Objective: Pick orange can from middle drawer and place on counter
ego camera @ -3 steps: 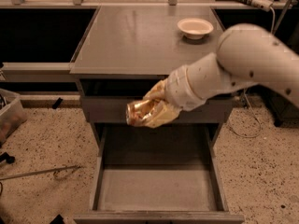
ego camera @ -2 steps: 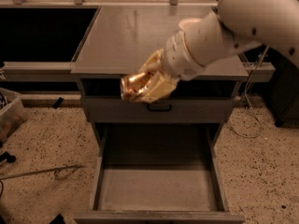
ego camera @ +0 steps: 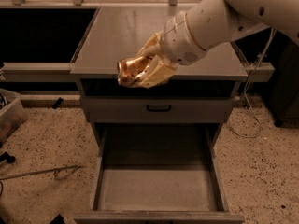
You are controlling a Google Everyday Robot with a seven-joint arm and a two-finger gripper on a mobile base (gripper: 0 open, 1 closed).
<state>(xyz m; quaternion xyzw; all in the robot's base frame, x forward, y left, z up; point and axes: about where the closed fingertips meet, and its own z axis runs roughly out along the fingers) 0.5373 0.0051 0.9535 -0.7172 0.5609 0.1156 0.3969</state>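
My gripper [ego camera: 140, 73] is shut on the orange can [ego camera: 129, 70], a shiny orange-gold can lying sideways in the cream fingers [ego camera: 156, 73]. It hangs in the air at the counter's [ego camera: 121, 36] front edge, left of centre. Below, the middle drawer [ego camera: 159, 190] is pulled out wide and its flat gray floor holds nothing. My white arm comes in from the upper right and hides the counter's right rear part.
A closed gray drawer front with a black handle [ego camera: 159, 108] sits under the counter. A clear bin [ego camera: 9, 115] stands on the speckled floor at the left, a thin rod [ego camera: 42, 172] lies at the lower left, and a cable [ego camera: 250, 111] hangs at the right.
My gripper has lifted the orange can from in front of the drawer face up to the counter's front edge. The arm now covers the white bowl seen at the counter's back right.
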